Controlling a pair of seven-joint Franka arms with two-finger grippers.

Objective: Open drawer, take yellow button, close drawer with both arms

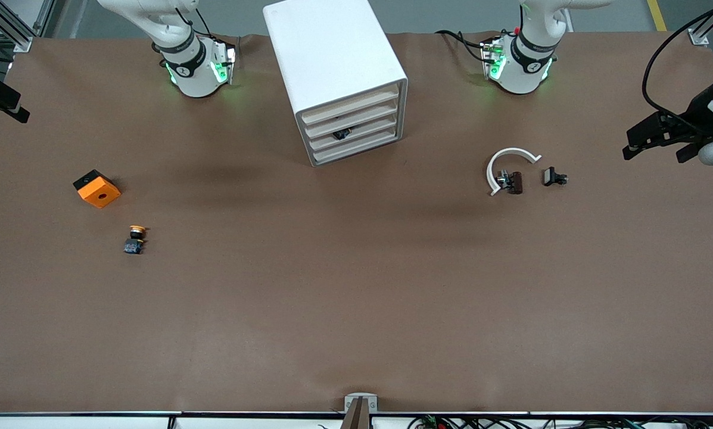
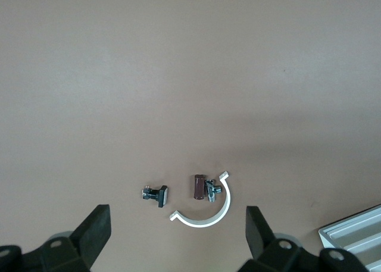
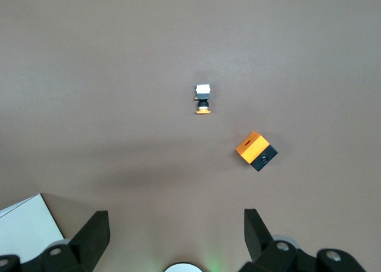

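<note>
The white cabinet [image 1: 332, 59] stands at the robots' edge of the table, between the two bases. Its uppermost drawer [image 1: 350, 107] is shut flush, like the three below it. The button [image 1: 134, 238] lies on the table toward the right arm's end, nearer the front camera than the cabinet; it also shows in the right wrist view [image 3: 203, 99]. My right gripper [image 3: 175, 236] is open and empty, high at its own end of the table. My left gripper [image 2: 177, 236] is open and empty, high over the table near its base. Both grippers show in the front view.
An orange cube [image 1: 97, 188] with a dark hole lies beside the button. A white arc [image 1: 508, 167], a brown part [image 1: 514, 182] and a black clip [image 1: 554, 177] lie toward the left arm's end. A dark item [image 1: 341, 134] shows through the third drawer's front. My black grippers [image 1: 660, 134] overhang both table ends.
</note>
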